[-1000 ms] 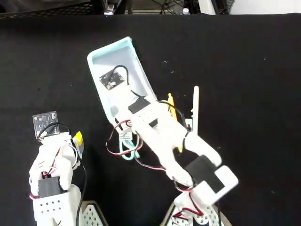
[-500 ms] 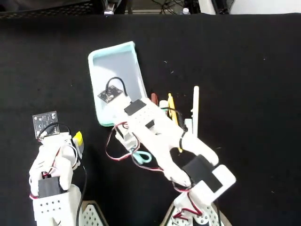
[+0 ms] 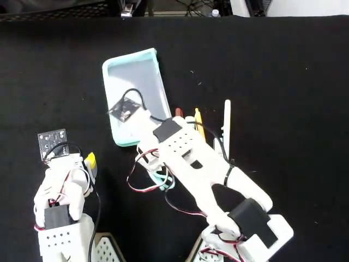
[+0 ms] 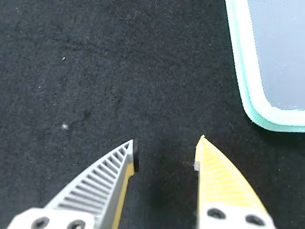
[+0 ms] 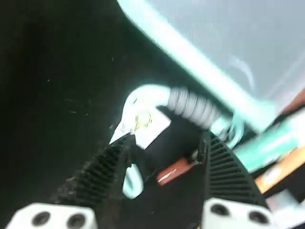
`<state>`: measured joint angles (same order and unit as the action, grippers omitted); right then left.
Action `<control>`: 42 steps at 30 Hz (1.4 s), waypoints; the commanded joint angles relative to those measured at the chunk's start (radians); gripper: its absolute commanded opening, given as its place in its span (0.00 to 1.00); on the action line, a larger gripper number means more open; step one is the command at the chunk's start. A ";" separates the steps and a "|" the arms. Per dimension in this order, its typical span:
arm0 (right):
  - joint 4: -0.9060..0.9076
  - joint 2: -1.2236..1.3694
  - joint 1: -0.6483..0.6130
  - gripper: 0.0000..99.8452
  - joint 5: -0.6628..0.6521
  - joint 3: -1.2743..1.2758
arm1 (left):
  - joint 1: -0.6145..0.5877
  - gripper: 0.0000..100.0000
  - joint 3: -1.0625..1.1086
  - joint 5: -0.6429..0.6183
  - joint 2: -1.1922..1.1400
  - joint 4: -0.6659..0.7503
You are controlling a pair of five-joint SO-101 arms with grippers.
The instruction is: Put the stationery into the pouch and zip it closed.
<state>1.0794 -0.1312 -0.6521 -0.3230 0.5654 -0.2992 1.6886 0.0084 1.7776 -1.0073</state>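
The mint-rimmed pouch [image 3: 133,90] lies flat at the table's middle left, its mouth end toward the arms. My right arm [image 3: 188,158] stretches over its near corner. My right gripper [image 5: 167,143] hovers low with its fingers apart, straddling the pouch's mint pull loop [image 5: 147,93] and white tag [image 5: 143,125]; the loop [image 3: 162,179] shows beside the arm. A brown pen [image 3: 178,112], a yellow pen [image 3: 198,123] and a white pen [image 3: 227,123] lie beside the pouch, partly under the arm. My left gripper [image 4: 165,143] stands open over bare cloth, near the pouch's corner [image 4: 248,95].
A black cloth [image 3: 283,82] covers the table, with free room to the right and at the far side. The left arm [image 3: 60,196] rests at the front left. Loose red and black wires [image 3: 139,174] hang off the right arm.
The pouch swung from a tilt to lie squarer with the table and shifted a little away from the pens. My right arm drew back a little, uncovering the pens. The left arm kept still.
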 commanded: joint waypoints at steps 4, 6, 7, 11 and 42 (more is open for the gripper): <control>-0.043 0.038 0.000 0.23 -0.290 -0.002 | -0.001 0.22 0.012 -0.011 -0.003 0.017; -0.043 0.068 0.000 0.23 -0.287 -0.005 | -0.001 0.22 0.012 -0.011 -0.003 0.017; -0.043 0.081 0.000 0.23 -0.269 -0.008 | -0.001 0.22 0.012 -0.011 -0.003 0.017; -0.049 0.096 -0.002 0.23 -0.094 -0.025 | -0.001 0.22 0.012 -0.011 -0.003 0.017; 0.054 0.265 -0.106 0.02 0.212 0.013 | -0.001 0.22 0.012 -0.009 -0.003 0.020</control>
<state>1.1224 0.1297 -0.7503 -0.0713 0.5547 -0.2992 1.6886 0.0084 1.7776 -1.0073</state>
